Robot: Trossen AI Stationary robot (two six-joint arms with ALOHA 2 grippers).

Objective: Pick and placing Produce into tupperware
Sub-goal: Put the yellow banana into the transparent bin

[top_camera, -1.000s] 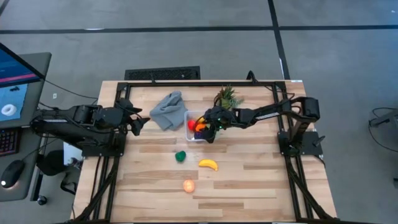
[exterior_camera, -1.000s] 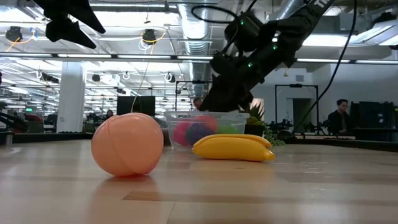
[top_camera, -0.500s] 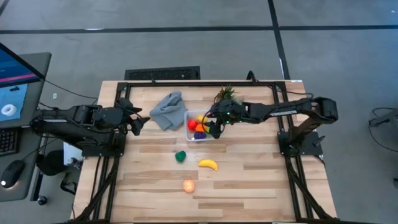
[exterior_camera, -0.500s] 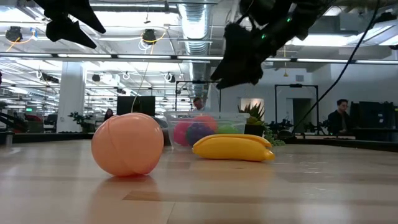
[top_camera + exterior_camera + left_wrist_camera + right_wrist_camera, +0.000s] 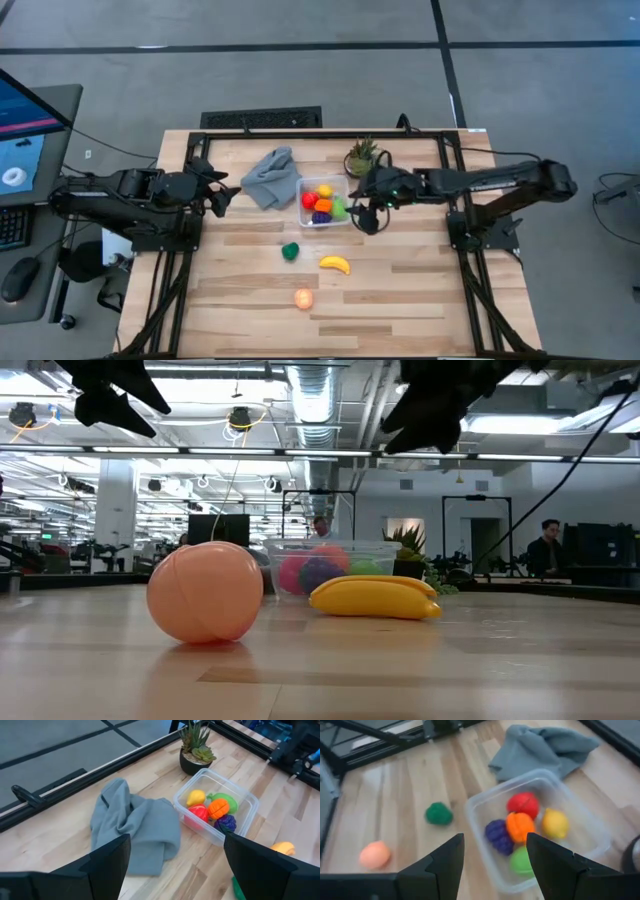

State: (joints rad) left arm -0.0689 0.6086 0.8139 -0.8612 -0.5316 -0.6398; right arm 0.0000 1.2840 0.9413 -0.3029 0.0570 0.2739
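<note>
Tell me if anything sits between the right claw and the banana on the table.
Nothing visible does. The right claw hovers open beside the clear container, and only bare wood separates it from the banana.

Readable text: none in any view.
Monitor [image 5: 25, 125] at the high view's left edge: bright screen with coloured bands, no letters legible.
Keyboard [image 5: 262, 119] beyond the table's far edge: keys too small to read.
Room behind the table in the low view: no sign or label can be made out.
</note>
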